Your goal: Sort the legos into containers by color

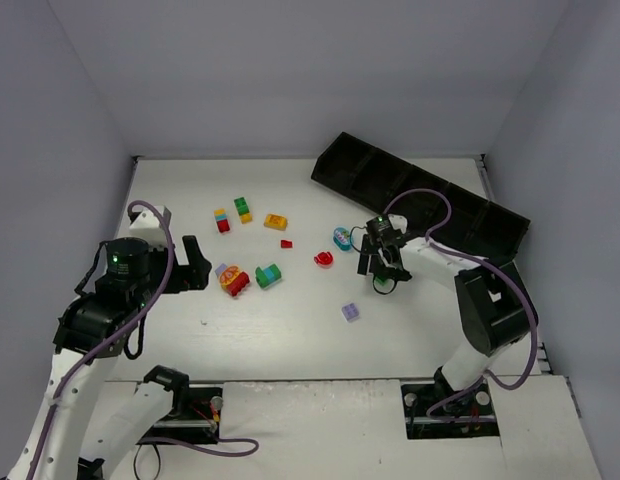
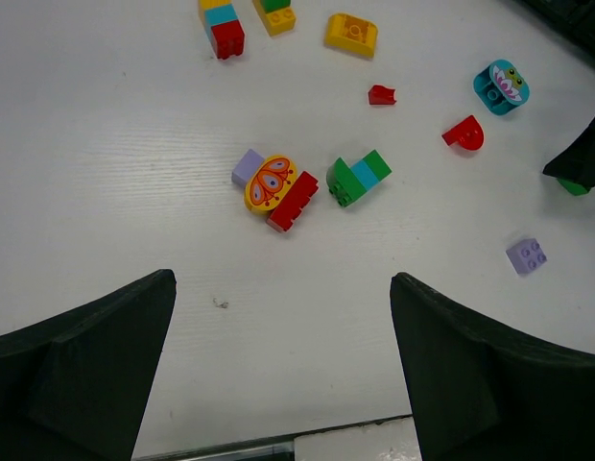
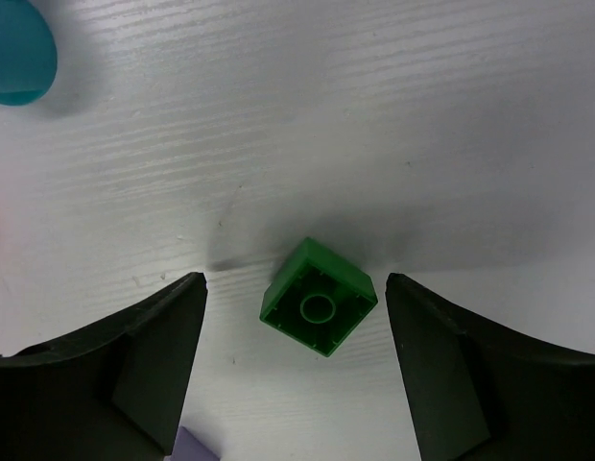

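Now we see our right gripper (image 3: 296,280) spread wide, a green brick (image 3: 320,310) lying on the table (image 1: 290,330) between its jaws, while our left gripper (image 2: 283,286) hangs open even wider.

Surroundings are pretty plain. There's a white table (image 1: 290,335) with a matte top, boxed in by pale grey-lilac walls: a back wall (image 1: 290,80), a left wall (image 1: 50,150) and a right wall (image 1: 575,110). A thin dark seam (image 1: 290,157) runs where the tabletop meets the back wall. The right wrist view shows fine streaky grain across the surface. The left wrist view catches one tiny dark scuff (image 2: 221,303). A flat white panel (image 1: 320,415) lies along the near edge.
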Robot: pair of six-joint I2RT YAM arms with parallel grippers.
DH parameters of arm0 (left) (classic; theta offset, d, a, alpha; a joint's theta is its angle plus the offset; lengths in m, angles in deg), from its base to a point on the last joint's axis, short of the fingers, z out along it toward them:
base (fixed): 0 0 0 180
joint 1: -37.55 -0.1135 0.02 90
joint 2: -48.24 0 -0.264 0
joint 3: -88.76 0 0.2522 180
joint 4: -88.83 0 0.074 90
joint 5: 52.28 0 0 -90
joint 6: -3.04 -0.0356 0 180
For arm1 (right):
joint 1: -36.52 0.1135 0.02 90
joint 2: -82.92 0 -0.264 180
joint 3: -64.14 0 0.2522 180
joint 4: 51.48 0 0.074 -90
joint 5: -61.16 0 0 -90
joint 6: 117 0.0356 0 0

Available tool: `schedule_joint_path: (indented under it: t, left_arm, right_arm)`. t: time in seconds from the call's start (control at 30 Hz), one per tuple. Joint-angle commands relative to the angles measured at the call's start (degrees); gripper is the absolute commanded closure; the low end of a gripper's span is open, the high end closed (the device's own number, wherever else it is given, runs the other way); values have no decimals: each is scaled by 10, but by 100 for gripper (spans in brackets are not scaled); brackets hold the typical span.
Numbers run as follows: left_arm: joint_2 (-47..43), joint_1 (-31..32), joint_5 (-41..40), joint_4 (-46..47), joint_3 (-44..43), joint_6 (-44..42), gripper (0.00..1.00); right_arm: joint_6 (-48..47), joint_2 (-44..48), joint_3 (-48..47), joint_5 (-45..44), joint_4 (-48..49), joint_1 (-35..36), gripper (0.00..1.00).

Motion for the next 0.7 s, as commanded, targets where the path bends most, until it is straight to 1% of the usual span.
schedule_joint_path:
  t: [0.0, 0.1, 0.13, 0.2, 0.23, 0.3, 0.33, 0.4, 0.47, 0.6, 0.63, 0.67]
  left_arm:
    - [2, 6, 7, 45, -4, -15, 13]
    - [7, 6, 8, 47, -5, -14, 13]
    - [7, 6, 8, 48, -5, -14, 13]
    - [7, 6, 7, 50, -5, -13, 13]
    - [8, 6, 7, 49, -4, -13, 13]
    - [10, 6, 7, 48, -4, -12, 13]
    - [11, 6, 7, 49, -4, -12, 13]
    - [13, 6, 7, 51, -3, -10, 13]
    - [15, 6, 8, 51, -2, -8, 13]
    - [17, 6, 12, 51, -3, -1, 13]
    - [17, 6, 14, 51, -4, -1, 13]
    - [17, 6, 14, 51, -4, -1, 13]
  right_arm:
    - [14, -9, 3, -40, 21, 4, 29]
    - [18, -19, 2, -34, 23, 4, 35]
    - [21, -19, 3, -33, 23, 4, 44]
    - [36, -12, 8, -30, 22, 4, 55]
    - [40, -9, 13, -32, 23, 4, 70]
    - [55, 11, 16, -54, 22, 3, 85]
    - [60, 19, 14, -66, 22, 2, 94]
    - [76, 46, 7, -105, 18, -6, 100]
    - [79, 68, -11, -126, 14, -21, 100]
    - [77, 98, -44, -159, -5, -96, 100]
    - [72, 111, -54, -173, -5, -131, 100]
    - [66, 117, -61, -181, -6, -146, 100]
